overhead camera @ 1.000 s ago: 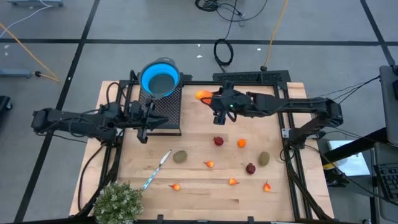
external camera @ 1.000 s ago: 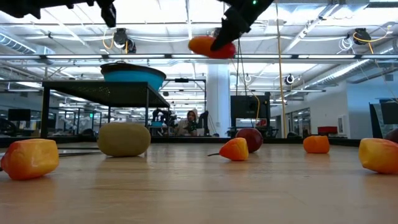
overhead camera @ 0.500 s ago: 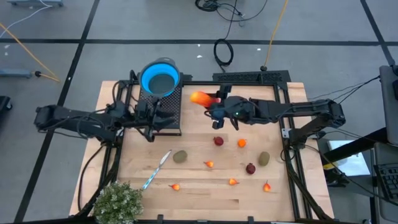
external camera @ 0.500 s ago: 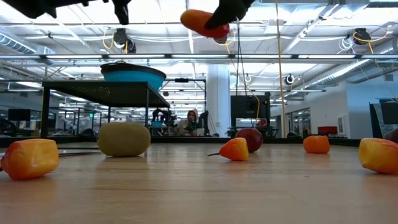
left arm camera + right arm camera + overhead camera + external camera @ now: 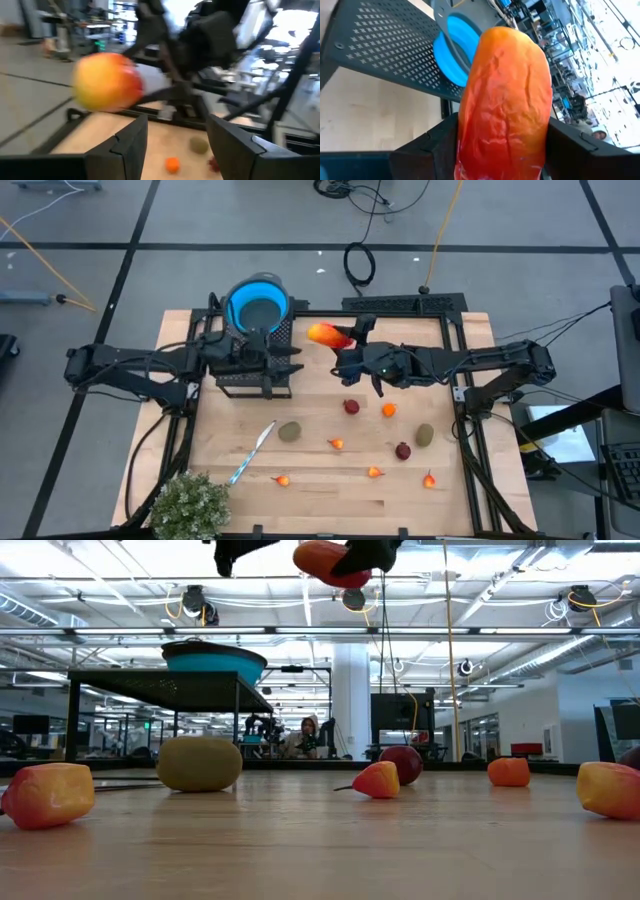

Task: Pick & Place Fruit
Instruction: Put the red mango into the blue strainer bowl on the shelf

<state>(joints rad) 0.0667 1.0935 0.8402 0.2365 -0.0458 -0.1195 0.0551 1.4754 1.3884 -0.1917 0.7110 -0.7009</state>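
A long red-orange toy fruit is clamped in the right gripper, just beside the blue round bowl. The left gripper is held with fingers apart, near that bowl.

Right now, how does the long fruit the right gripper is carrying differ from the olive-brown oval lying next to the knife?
The long red-orange fruit is held in the air by the right gripper, near the blue bowl; the olive-brown oval lies on the table. The held fruit is elongated and bright; the oval is rounder and dull. Both are toy fruit outside the bowl.
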